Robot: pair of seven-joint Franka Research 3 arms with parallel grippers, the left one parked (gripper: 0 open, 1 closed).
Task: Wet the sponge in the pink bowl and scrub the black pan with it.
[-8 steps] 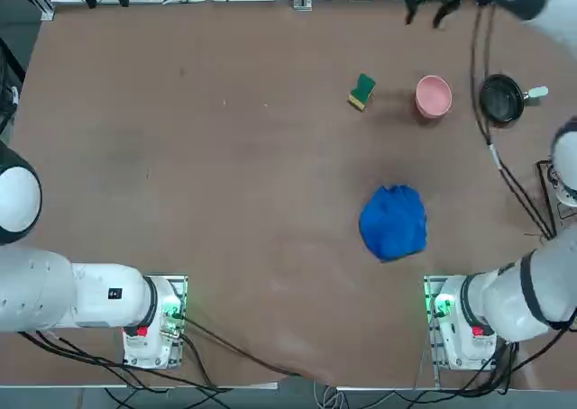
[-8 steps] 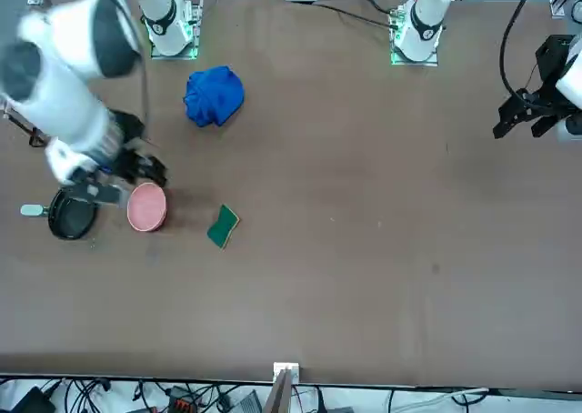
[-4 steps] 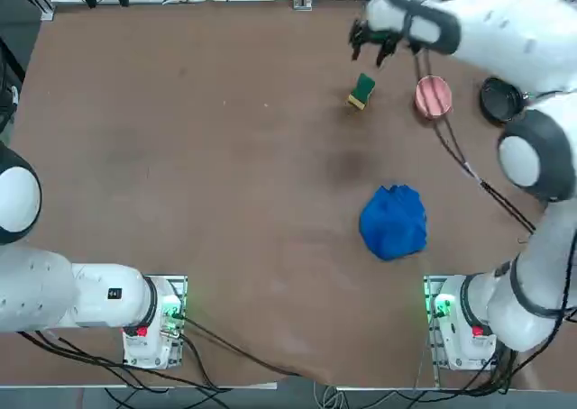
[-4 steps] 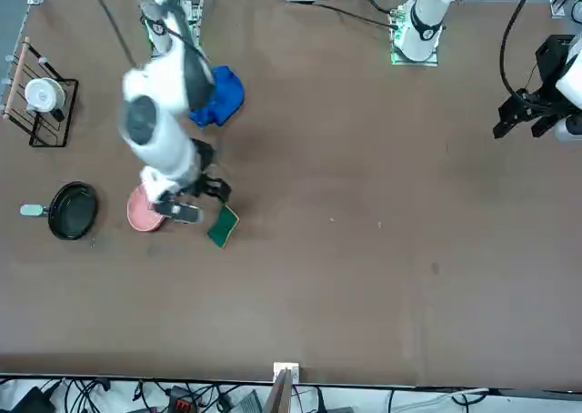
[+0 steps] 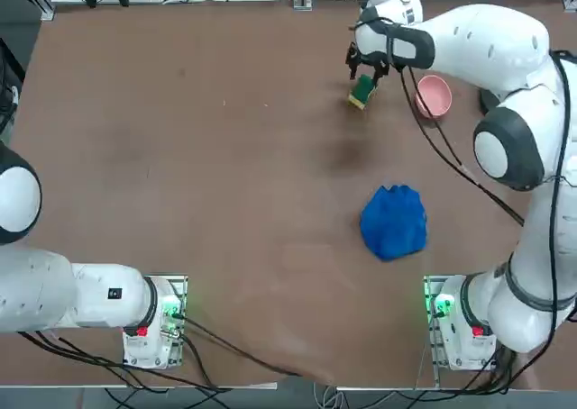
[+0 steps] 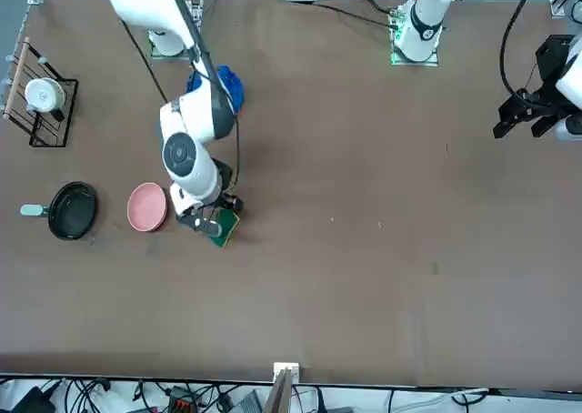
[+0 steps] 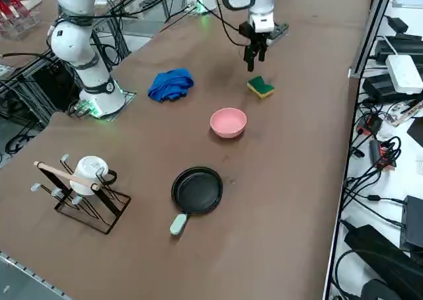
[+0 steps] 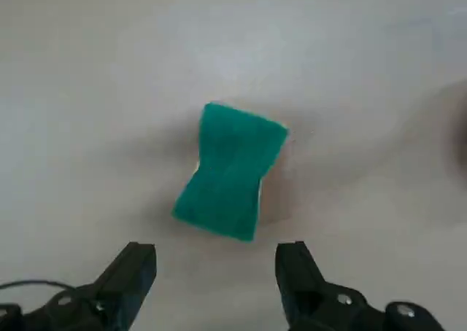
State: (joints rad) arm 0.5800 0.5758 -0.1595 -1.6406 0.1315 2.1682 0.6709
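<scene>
Very early in the task, nothing done yet. The sponge (image 5: 362, 90) lies untouched on the brown counter (image 5: 225, 184), green face up, yellow layer showing at its edge. The right tool (image 8: 215, 262) hangs over it, fingers spread wide and empty, sponge between and just ahead of the fingertips in the wrist view; no contact visible. Right side view shows the tool (image 7: 254, 57) pointing down, a little above and just beyond the sponge (image 7: 261, 86).

The pink bowl (image 5: 434, 95) sits near the sponge, on the side toward the black pan; bowl and sponge are apart, not touching. The black pan (image 7: 197, 189) with light grey handle lies further along in the same row, well apart from the sponge, upright, inside bare. The blue cloth (image 5: 393, 222) is bunched nearer the robot's base, not involved.

Left to do, as I judge it: grip the sponge, dip it in the bowl, carry it to the pan, scrub. So all steps remain.

Hidden or unclear:
- Top view: pan mostly covered by the right arm, only a dark sliver shows.
- Front view: the tool (image 6: 207, 222) overlaps the sponge (image 6: 224, 228), so the gap to it cannot be told there.
- Whether the bowl (image 7: 228, 122) holds water: cannot tell, inside looks plain pink.
- Wrist view: bowl and pan not in frame.
- A rack with a white mug (image 7: 89, 172) stands off to the side, unrelated.
</scene>
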